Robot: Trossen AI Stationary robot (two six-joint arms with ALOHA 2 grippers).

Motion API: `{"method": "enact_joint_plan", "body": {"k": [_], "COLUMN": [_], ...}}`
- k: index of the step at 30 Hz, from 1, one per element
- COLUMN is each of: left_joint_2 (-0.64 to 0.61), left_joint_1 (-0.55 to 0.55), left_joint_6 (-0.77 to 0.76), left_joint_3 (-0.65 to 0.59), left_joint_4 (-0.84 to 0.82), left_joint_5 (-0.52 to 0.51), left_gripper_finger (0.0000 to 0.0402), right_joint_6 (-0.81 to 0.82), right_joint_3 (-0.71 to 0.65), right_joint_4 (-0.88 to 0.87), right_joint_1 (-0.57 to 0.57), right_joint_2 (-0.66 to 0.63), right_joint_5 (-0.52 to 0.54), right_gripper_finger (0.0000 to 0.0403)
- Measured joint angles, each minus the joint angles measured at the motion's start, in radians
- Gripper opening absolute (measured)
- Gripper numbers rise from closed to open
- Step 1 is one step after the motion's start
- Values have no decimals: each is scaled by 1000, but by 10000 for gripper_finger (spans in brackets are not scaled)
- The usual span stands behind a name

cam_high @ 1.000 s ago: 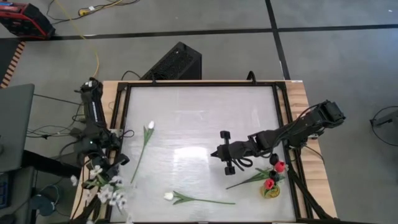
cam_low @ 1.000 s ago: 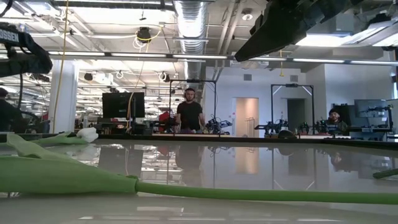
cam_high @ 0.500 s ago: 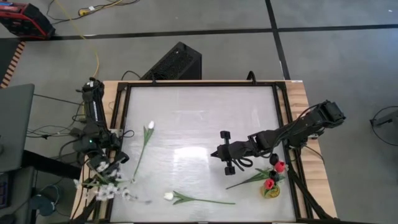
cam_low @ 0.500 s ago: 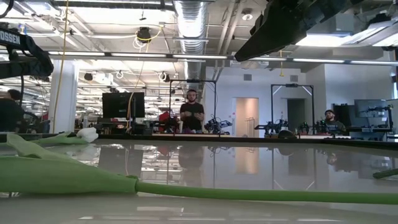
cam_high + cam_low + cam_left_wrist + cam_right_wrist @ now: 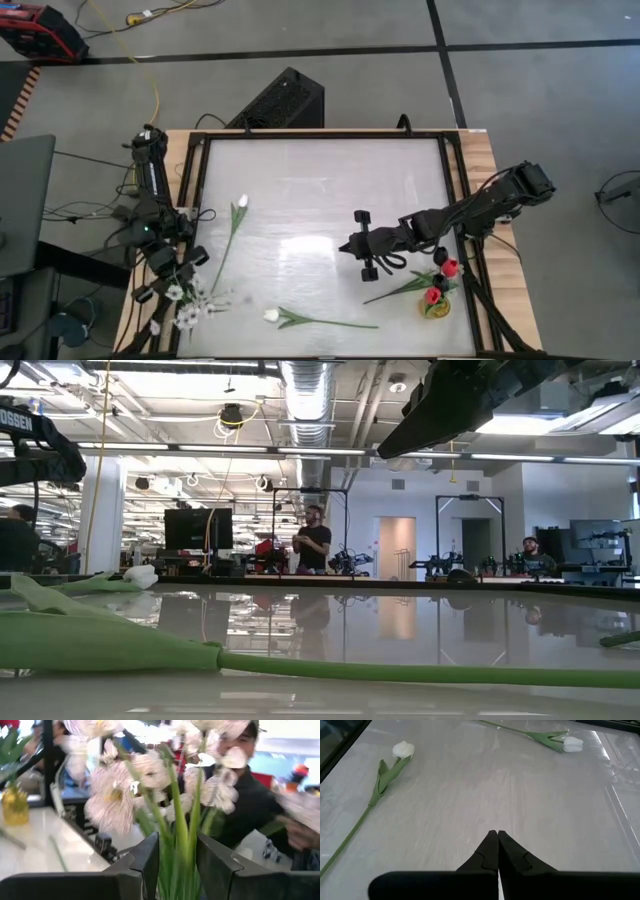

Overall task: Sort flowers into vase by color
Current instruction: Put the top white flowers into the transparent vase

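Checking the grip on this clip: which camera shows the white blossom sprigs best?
The left wrist view: the white blossom sprigs fill it, stems between the left claw's parted fingers. The high view shows them small at the table's left front corner. The low and right wrist views miss them.

2 white tulips (image 5: 403,749), shut claw (image 5: 497,836)

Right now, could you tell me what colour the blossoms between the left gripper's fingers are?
White blossoms on green stems, clearest in the left wrist view.
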Motion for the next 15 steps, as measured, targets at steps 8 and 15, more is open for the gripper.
{"method": "enact_joint_plan", "body": {"k": [8,15], "left_joint_2": [0,0], "left_joint_1": [0,2], "left_joint_6": [-320,-704], "left_joint_3": [98,323], "left_joint_4": [-270,-809], "left_joint_5": [-178,-227], "left_gripper_finger": [110,110], "right_joint_6": [-22,-44], "right_joint_3": [0,0], "right_joint_4": [0,-7], "right_joint_1": [0,0], "right_joint_2": [0,0], "right_joint_5": [-2,-10], "right_gripper_finger": [25,25]}}
